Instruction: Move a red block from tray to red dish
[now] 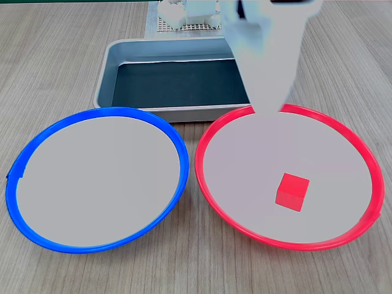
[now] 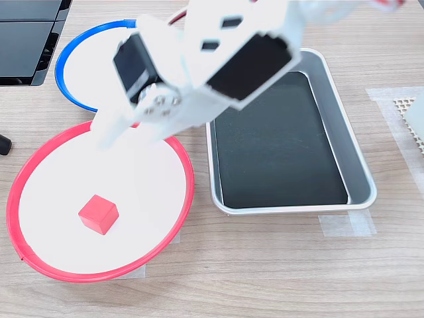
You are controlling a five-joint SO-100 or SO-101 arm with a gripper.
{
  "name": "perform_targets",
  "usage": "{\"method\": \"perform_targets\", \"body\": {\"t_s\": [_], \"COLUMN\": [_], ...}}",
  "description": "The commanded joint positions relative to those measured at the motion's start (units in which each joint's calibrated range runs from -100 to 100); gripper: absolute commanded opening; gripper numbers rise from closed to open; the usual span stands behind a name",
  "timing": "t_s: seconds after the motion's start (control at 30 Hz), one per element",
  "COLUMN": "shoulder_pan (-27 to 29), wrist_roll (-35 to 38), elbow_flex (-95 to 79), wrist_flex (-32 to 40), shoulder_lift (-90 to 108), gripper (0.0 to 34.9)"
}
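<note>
Red block (image 1: pixel 292 192) sits flat on the red dish (image 1: pixel 211 184), nearest the lens in the first exterior view, off-centre toward that dish's near right and clear of the rim all round; in the second exterior view it lies toward the lower left of the dish. Nothing touches it, so the drop looks done, judging by where it lies. Gripper (image 2: pixel 122 129) hangs above the dish's far edge, white and blurred, fingers (image 2: pixel 109 136) pointing down at the plate, well apart from the block and holding nothing; cannot tell whether the jaws are parted or closed. Tray (image 1: pixel 110 67) behind shows a bare dark bottom, no block visible in it. Blue dish (image 1: pixel 15 184) beside the red one is bare, rims near but not touching. Room: plenty of free plate around the block, open wood table (image 1: pixel 49 49) to the sides. Arm overhangs the tray corner and dish rim, so lifting straight up looks the safe way out.
</note>
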State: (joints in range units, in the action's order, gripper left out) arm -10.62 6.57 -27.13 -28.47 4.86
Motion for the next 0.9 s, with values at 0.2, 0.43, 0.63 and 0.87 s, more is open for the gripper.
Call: {"method": "perform_targets", "body": {"t_s": [0.2, 0.43, 0.63, 0.87], "shoulder_pan": [8.69, 13.68, 14.15, 14.43], "wrist_roll": [-4.44, -4.54, -5.13, -5.71], "elbow_flex": [-53.39, -68.86, -72.87, -72.87], "wrist_flex": [6.14, -10.86, -15.98, -18.95], "shoulder_lift": [61.88, 89.34, 94.2, 94.2], "gripper": [0.1, 0.1, 0.1, 0.2]}}
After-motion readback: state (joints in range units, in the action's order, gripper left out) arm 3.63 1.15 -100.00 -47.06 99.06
